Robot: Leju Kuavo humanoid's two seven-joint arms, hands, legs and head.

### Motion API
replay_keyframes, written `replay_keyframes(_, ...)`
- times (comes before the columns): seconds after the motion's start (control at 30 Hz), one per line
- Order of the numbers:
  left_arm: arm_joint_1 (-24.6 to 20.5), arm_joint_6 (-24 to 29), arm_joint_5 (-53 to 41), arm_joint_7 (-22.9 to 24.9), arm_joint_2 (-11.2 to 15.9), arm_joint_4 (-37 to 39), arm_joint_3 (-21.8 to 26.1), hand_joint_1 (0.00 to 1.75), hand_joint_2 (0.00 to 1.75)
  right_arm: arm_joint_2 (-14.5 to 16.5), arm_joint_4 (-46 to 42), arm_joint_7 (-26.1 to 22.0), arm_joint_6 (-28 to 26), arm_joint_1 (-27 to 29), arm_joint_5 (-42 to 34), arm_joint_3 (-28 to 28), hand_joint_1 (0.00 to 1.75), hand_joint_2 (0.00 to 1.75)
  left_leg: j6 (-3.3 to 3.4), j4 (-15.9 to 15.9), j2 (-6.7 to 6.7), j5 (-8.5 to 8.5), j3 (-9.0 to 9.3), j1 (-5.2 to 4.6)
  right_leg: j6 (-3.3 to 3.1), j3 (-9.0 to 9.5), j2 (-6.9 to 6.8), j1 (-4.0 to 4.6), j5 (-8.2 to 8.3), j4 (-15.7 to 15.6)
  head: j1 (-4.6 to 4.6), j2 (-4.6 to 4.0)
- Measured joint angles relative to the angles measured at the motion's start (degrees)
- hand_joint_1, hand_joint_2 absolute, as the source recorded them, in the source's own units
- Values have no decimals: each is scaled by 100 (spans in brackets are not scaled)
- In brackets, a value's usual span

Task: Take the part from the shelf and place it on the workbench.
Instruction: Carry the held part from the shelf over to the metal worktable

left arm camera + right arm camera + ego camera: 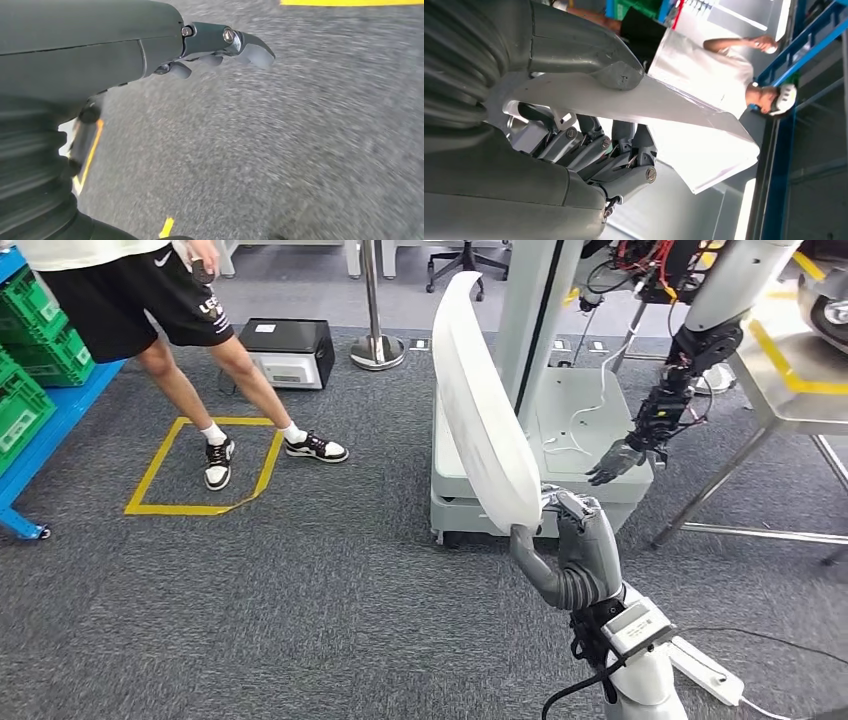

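Note:
The part [480,410] is a long, curved white panel. My right hand [580,555] grips its lower end and holds it upright over the grey carpet, its top leaning to the left. In the right wrist view the thumb [589,65] presses one face of the panel [684,110], and the fingers [599,150] curl against the other face. My left hand [220,47] hangs over the carpet with its fingers stretched out and nothing in it. A steel workbench [800,400] stands at the far right.
Just behind the panel stands a white machine base [590,440]; another robot's arm [690,360] reaches down over it. A person [180,310] stands at the upper left by a yellow floor square [200,465]. A blue shelf with green crates [30,370] lines the left edge. A power strip [705,665] lies by my right arm.

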Motion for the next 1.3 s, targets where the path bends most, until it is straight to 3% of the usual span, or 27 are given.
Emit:
replay_keyframes(0.07,-23,-38,-13,-96,8,-4,0,0,175,7,-17,3,1,-4,62,0,175,175,-74,71,135,-63,-16,25,58,424,-215,-46,317,-751,2,1)
replay_keyframes(0.13,-41,-49,-14,-140,24,-11,0,0,175,34,-51,7,0,-11,105,-1,175,175,-172,149,238,-158,-23,21,17,665,-397,-45,439,-1194,-7,1)
replay_keyframes(0.17,-50,-50,-14,-151,31,-14,0,0,175,48,-69,10,-2,-13,115,-2,175,175,-220,158,290,-190,-9,15,-40,664,-407,-25,425,-1212,-13,1)
replay_keyframes(0.23,-71,-51,-14,-157,21,-11,1,0,175,58,-100,16,-2,-9,123,-4,175,175,-301,138,367,-219,55,36,-153,646,-265,-10,433,-1223,-23,0)
replay_keyframes(0.3,-81,-52,-14,-159,5,-5,2,0,175,64,-130,18,-1,-6,125,-3,175,175,-357,301,147,-379,23,65,-236,638,-137,-22,461,-1242,-26,0)
replay_keyframes(0.37,-69,-51,-14,-161,-3,-1,2,0,175,83,-147,19,-2,-14,126,-2,175,175,-362,929,-205,-764,-245,70,-296,633,-15,-8,475,-1251,-33,0)
replay_keyframes(0.43,-42,-71,-49,-171,-4,1,3,0,175,104,-148,19,-2,-8,147,-2,175,175,-324,1658,-325,-1048,-609,54,-328,630,139,32,475,-1251,-36,0)
replay_keyframes(0.47,-35,-85,-84,-186,-7,3,4,0,175,110,-153,19,-2,3,164,-2,175,175,-293,1796,-341,-1030,-703,43,-334,631,223,51,475,-1250,-36,0)
replay_keyframes(0.5,-35,-103,-130,-210,-10,5,4,0,175,120,-166,24,-2,14,181,-2,175,175,-256,1707,-358,-894,-698,29,-337,635,306,65,476,-1250,-36,0)
replay_keyframes(0.53,-38,-119,-176,-241,-13,8,4,0,175,134,-189,36,-2,22,195,-2,175,175,-213,1396,-411,-666,-589,11,-336,642,389,72,477,-1250,-35,0)
replay_keyframes(0.6,-50,-140,-261,-303,-16,9,-1,0,175,179,-248,61,2,46,234,-3,175,175,-143,617,-656,-245,-291,-24,-320,647,539,77,485,-1246,-37,0)
replay_keyframes(0.67,-76,-147,-357,-326,-16,7,-19,0,175,223,-315,56,5,120,308,-7,175,175,-118,244,-790,-96,-151,-53,-274,630,665,78,504,-1247,-40,0)
replay_keyframes(0.73,-120,-145,-451,-301,-21,5,-53,0,175,249,-398,37,16,244,365,-22,175,175,-94,202,-680,-68,-124,-59,-204,606,769,75,538,-1272,-39,0)
replay_keyframes(0.77,-140,-142,-484,-282,-28,4,-71,0,175,254,-438,39,39,299,380,-38,175,175,-67,166,-616,-38,-107,-52,-180,582,718,80,524,-1253,-37,0)
replay_keyframes(0.8,-153,-138,-505,-264,-36,2,-91,0,175,260,-471,51,73,335,393,-54,175,175,-35,127,-541,-6,-93,-43,-160,525,594,93,455,-1158,-29,0)
replay_keyframes(0.87,-153,-134,-517,-232,-52,-2,-124,0,175,279,-505,68,163,378,433,-83,175,175,11,84,-373,24,-90,-41,-136,267,240,119,131,-615,-14,0)
replay_keyframes(0.93,-132,-133,-517,-200,-57,-2,-149,0,175,300,-510,58,228,431,482,-104,175,175,32,95,-196,10,-99,-51,-98,-62,80,110,-181,106,-8,0)
replay_keyframes(0.97,-126,-134,-517,-188,-59,-2,-157,0,175,306,-510,48,248,462,501,-115,175,175,35,104,-108,0,-102,-52,-81,-134,51,97,-210,278,-8,0)
replay_keyframes(1.0,-125,-134,-517,-182,-63,-2,-162,0,175,310,-510,42,263,485,515,-127,175,175,31,115,-23,-12,-104,-50,-66,-87,23,84,-134,220,-8,0)
replay_keyframes(1.03,-127,-134,-517,-177,-70,-2,-164,0,175,314,-512,39,273,498,525,-137,175,175,22,130,55,-28,-103,-45,-56,77,-26,72,21,-63,-8,0)
replay_keyframes(1.1,-130,-135,-517,-177,-86,-3,-166,0,175,326,-519,36,280,505,536,-150,175,175,-23,177,187,-75,-102,-49,-61,522,-251,70,305,-860,-9,0)
replay_keyframes(1.17,-133,-135,-517,-178,-92,-7,-167,0,175,347,-537,35,279,510,537,-154,175,175,-89,206,284,-130,-102,-66,-118,716,-382,88,379,-1235,-13,0)
replay_keyframes(1.23,-146,-136,-518,-179,-100,-10,-168,0,175,360,-557,32,279,519,537,-162,175,175,-152,196,386,-158,-52,-67,-194,702,-280,105,385,-1252,-15,0)
replay_keyframes(1.27,-154,-136,-518,-179,-105,-10,-168,0,175,364,-566,30,279,526,537,-166,175,175,-189,216,358,-177,-36,-55,-229,704,-219,98,402,-1271,-15,0)
replay_keyframes(1.3,-158,-137,-519,-179,-113,-9,-168,0,175,372,-574,31,280,528,537,-169,175,175,-224,296,239,-240,-48,-41,-264,707,-158,87,423,-1290,-19,0)
